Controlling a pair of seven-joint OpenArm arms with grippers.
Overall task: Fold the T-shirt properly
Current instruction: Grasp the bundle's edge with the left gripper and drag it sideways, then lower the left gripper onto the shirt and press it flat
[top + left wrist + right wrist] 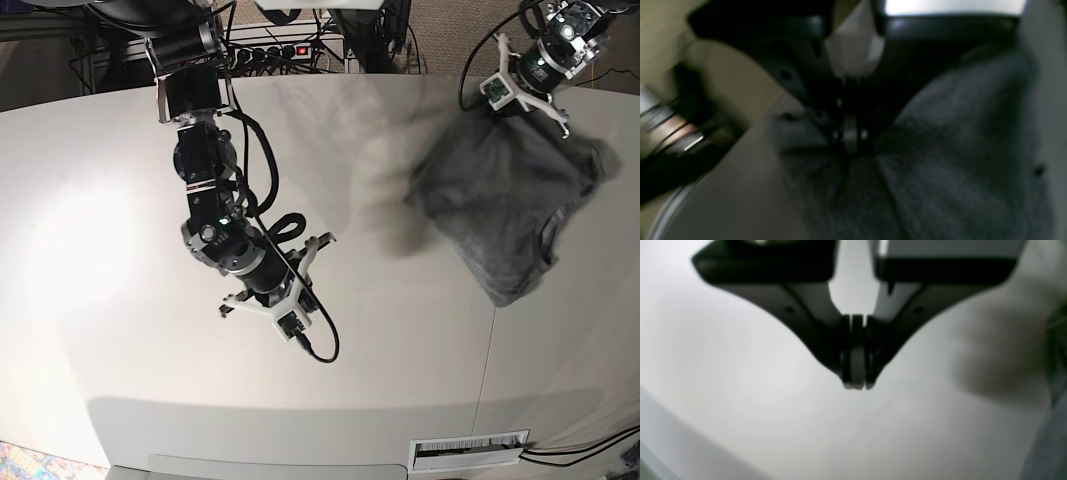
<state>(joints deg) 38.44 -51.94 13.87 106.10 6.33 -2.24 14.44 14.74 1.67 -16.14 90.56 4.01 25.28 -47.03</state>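
Heather-grey T-shirt (515,195), base view: the only cloth item, at about two o'clock on the white table. It is lifted by its upper edge at twelve o'clock and hangs as a loose, wrinkled, roughly diamond-shaped mass tapering to a point at six o'clock. A curved stitched hem runs down its three-o'clock side. Left wrist view: grey fabric (957,143) gathers into folds that converge at the pinched point; the picture is blurred.

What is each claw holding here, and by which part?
The left claw is shut on the T-shirt, pinching a bunched fold at its edge; which edge cannot be told. The right claw is shut, holding nothing, over the bare table.
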